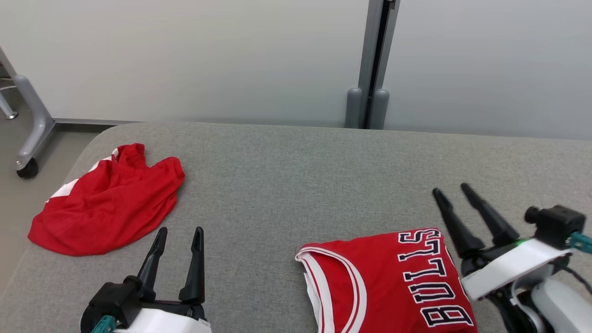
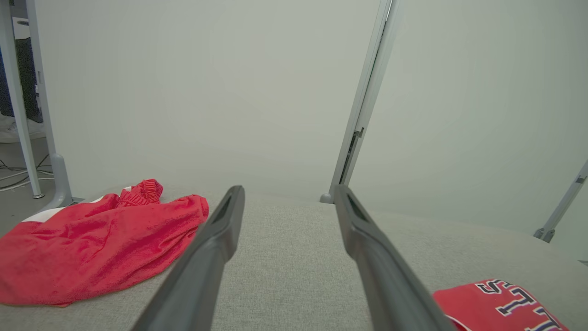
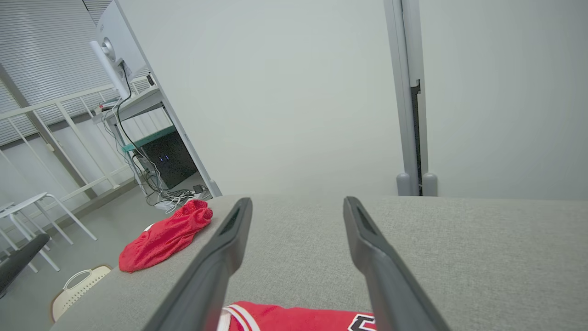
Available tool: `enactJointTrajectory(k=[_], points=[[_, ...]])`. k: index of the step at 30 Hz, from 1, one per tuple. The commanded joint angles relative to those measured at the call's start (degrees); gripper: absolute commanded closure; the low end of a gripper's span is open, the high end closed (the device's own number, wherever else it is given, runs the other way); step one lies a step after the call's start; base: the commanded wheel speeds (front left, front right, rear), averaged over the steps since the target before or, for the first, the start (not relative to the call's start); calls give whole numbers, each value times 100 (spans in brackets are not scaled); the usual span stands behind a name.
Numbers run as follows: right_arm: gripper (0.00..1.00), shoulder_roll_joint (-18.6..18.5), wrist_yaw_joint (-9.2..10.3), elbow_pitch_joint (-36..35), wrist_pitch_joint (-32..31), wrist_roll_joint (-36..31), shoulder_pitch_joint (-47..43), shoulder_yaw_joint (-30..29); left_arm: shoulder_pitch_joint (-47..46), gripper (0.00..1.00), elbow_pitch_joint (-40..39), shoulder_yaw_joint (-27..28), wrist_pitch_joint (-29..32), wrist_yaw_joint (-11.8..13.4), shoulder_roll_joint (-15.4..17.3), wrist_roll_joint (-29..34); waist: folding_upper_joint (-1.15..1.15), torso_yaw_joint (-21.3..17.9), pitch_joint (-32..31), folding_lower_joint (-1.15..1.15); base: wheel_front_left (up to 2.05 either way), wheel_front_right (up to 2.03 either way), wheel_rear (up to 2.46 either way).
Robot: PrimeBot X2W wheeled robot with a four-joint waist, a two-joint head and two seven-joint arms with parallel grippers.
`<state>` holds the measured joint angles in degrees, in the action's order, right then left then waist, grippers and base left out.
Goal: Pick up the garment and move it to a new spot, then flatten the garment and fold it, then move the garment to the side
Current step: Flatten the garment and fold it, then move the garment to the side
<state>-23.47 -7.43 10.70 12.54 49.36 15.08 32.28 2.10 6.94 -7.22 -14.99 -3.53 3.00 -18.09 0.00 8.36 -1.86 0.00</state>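
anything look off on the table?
Shorts lie crumpled at the table's left edge, unfolded. The folded jersey sits neat near the front. Nothing spilled or damaged.

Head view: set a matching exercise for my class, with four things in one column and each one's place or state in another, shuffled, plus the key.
Column one:
1 BULLS jersey
2 red garment
3 left hand
4 right hand

Column two:
A open, beside the jersey's right edge
B bunched in a heap, far left
C folded flat, lower middle
D open and empty, lower left

Pairs: 1-C, 2-B, 3-D, 4-A
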Motion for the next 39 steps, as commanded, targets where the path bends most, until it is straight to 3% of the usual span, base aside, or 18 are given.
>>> enactJointTrajectory(k=[1, 6, 16, 21, 34, 39], points=[[0, -51, -11, -56, 71, -54, 51, -145, -13, 0, -21, 35, -27, -12, 30, 39, 0, -64, 5, 0, 0, 0, 0], [0, -66, -11, -227, 208, -580, -216, -1277, -82, 0, -99, 175, -27, 35, 67, 45, 0, -295, 57, 0, 0, 0, 0], [0, 641, -11, -148, 274, -1462, -957, -2525, -104, 0, -128, 365, -27, 25, 64, 155, 0, -534, 166, 0, 0, 0, 0], [0, 863, -11, -47, 272, -1728, -1146, -2621, -119, 0, -136, 361, -27, 1, 42, 194, 0, -609, 252, 0, 0, 0, 0], [0, 914, -11, 188, 274, -2048, -992, -2640, -230, 0, -92, 322, -27, -56, 14, 312, 0, -518, 342, 0, 0, 0, 0], [0, 981, -11, 463, -71, -2047, -833, -2417, -279, 0, -75, 313, -27, -73, 10, 304, 0, -490, 394, 0, 0, 0, 0]])
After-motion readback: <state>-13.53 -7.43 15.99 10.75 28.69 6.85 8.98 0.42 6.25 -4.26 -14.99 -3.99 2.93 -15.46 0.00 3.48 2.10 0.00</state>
